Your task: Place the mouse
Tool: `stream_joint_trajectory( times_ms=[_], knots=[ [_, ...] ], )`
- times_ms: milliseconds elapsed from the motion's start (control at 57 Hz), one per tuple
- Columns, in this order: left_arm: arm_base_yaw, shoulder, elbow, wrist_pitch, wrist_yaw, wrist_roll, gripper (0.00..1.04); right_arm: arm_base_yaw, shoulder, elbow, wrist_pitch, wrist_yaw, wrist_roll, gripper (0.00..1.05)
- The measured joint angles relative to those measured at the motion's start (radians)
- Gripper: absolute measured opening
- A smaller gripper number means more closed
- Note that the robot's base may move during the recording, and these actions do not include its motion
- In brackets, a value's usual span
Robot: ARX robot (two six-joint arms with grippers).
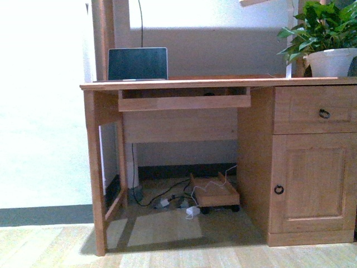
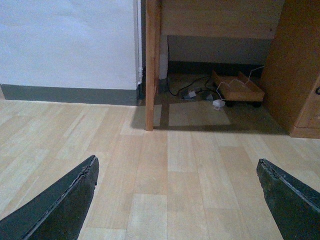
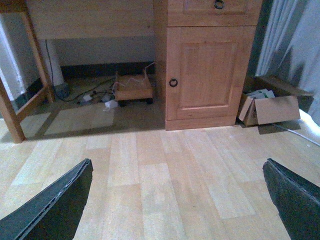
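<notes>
**Both pincers empty, mouse not yet located**

The robot faces the wooden surface (image 1: 167, 84) from well back, with both arms low over the plank floor (image 2: 150, 200). The left pincer (image 2: 176, 160) is spread wide with nothing between its fingers. The right pincer (image 3: 177, 161) is spread and empty as well.

The mouse cannot be picked out for certain in any view. A small dark hump (image 1: 209, 93) shows in the gap above the pull-out tray (image 1: 184, 103). A dark shape (image 1: 353, 66) is cut off by the frame edge just beside the white plant pot (image 1: 332, 61). Either could be the mouse, but both are too small to tell. An open laptop (image 1: 138, 63) stands at the rear left of the surface.

The task looks barely begun, and the step in hand is most likely the approach. Doing it well probably means closing in and raising an arm to the height of the surface, so that a wrist camera can confirm which dark shape is the mouse. Its smooth domed top would likely slip under a pinch from above, so a grip across the sides seems safer. The bare wood to the right of the laptop looks a sensible resting place, flat and away from the front edge and the pot.
</notes>
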Motion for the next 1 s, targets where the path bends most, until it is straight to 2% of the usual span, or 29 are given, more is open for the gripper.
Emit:
stream_joint_trajectory(
  times_ms=[1001],
  knots=[
    [0.0,0.0,0.0,0.0,0.0,0.0,0.97,0.0,0.0,0.0,0.0,0.0,0.0,1.04]
  ],
)
